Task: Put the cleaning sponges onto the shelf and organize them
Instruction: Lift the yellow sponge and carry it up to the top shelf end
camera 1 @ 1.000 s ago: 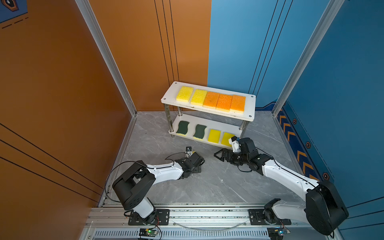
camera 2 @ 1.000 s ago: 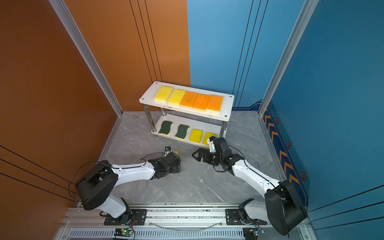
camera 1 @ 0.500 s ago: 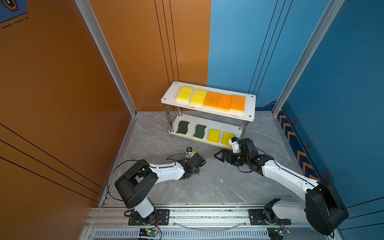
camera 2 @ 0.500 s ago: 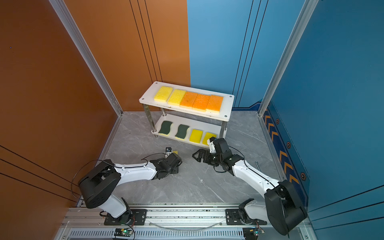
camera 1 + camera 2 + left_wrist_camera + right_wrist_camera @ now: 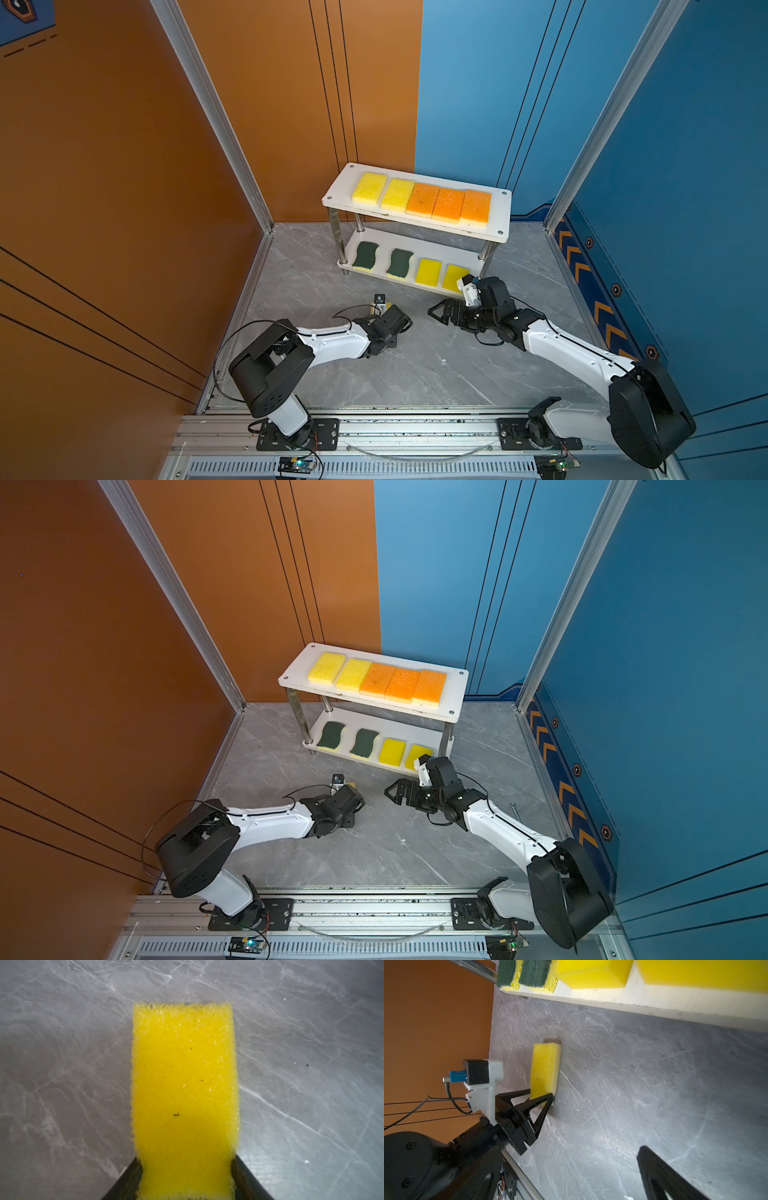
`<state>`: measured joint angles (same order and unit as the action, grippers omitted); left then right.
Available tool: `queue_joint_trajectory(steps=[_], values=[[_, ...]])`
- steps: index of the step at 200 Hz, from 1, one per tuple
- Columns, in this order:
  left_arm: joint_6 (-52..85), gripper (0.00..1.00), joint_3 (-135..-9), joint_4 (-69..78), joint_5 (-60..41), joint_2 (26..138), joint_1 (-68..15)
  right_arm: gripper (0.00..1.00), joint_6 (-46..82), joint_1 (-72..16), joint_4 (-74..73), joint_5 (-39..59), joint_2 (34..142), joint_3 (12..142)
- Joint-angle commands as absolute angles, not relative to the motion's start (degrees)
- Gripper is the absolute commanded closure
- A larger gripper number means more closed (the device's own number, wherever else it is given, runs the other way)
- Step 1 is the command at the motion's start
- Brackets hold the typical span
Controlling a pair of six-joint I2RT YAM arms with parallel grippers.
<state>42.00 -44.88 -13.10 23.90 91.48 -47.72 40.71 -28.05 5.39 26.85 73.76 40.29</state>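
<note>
Left hand (image 5: 540, 1096) now clamped on the floor's yellow sponge (image 5: 545, 1070) — arm low, outstretched — right hand (image 5: 442, 312) spread wide.

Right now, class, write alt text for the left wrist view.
A rectangular yellow foam sponge fills the centre, pinched at its near end between two black gripper fingers. It lies on a grey marble-patterned floor.

Gripping one end of a yellow rectangular foam sponge (image 5: 545, 1069) on the grey marbled floor (image 5: 643, 1095), black left gripper (image 5: 540, 1097) pinching both sides. Showing beyond, along a white shelf board (image 5: 643, 1004): two green-topped scouring pads (image 5: 522, 974) and two yellow foam blocks (image 5: 593, 973). Poking in, one black right-gripper finger (image 5: 660, 1176).
</note>
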Motion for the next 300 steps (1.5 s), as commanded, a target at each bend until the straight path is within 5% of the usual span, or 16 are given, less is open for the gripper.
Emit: queue_joint_trajectory(steps=[1, 150, 207, 300], values=[[38.95, 0.44, -48.10, -18.94, 26.74, 87.85, -48.21, 0.00, 40.17, -27.53, 4.41, 27.42, 74.36, 39.64], [25.29, 0.45, -64.78, -36.21, 22.91, 65.74, -32.37, 0.00, 40.55, -26.98, 2.71, 29.35, 78.05, 40.43], [21.00, 0.44, -72.42, -38.70, 13.53, 64.56, -26.49, 0.00, 40.36, -26.89, 3.33, 29.85, 78.49, 40.86], [14.06, 0.43, -83.72, -42.28, 12.65, 64.21, -23.70, 0.00, 40.57, -26.83, 3.09, 29.53, 77.43, 39.81]])
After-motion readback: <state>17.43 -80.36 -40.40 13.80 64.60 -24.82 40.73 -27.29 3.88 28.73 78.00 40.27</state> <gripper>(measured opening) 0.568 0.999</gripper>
